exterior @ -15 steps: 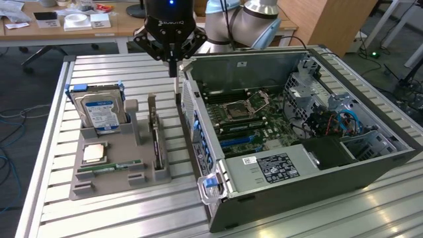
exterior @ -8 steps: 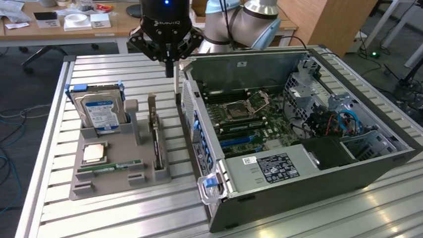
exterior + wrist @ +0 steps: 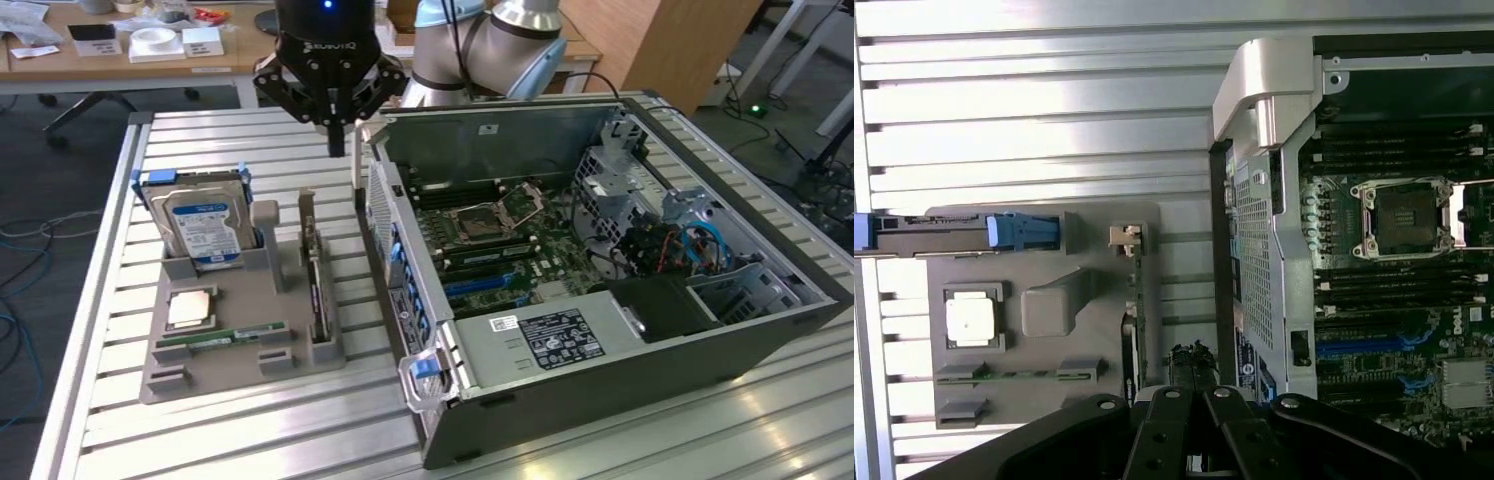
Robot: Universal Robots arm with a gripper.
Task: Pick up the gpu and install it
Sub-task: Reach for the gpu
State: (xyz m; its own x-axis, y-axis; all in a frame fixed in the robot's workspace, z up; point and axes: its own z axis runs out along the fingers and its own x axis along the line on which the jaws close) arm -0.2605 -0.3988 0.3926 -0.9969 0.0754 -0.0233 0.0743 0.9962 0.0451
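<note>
Over a slatted metal worktop (image 3: 200, 430) (image 3: 1034, 100), the arm's gripper (image 3: 336, 140) (image 3: 1194, 352) hangs with its fingers pressed together and nothing between them, its upper body cut off by the top of the exterior view. From the wrist we see its tips in the gap between the gpu (image 3: 316, 275) (image 3: 1138, 300) and the outer wall of the open computer case (image 3: 601, 370) (image 3: 1264, 90), apart from both, while the black linkage hides one end of the card. The gpu stands on its long edge in the slotted posts of a grey holder (image 3: 214, 372) (image 3: 1074, 260), its lower edge sunk out of sight. The same holder carries a hard drive (image 3: 203, 228) (image 3: 934, 235) upright at the end farthest from the exterior camera, partly cut by the wrist view's frame, a square processor chip (image 3: 190, 308) (image 3: 971, 320) lying flat in a recess, and a slim green RAM stick (image 3: 220, 338) (image 3: 1019, 375) beside it. Inside the case, which lies on its side just beside the holder, the motherboard (image 3: 494, 240) (image 3: 1384, 300) faces up with its processor socket (image 3: 483, 218) (image 3: 1407, 215) apparently empty, though we cannot be sure. Cables and drive cages crowd the case toward the exterior view's right, too tangled to sort out.
</note>
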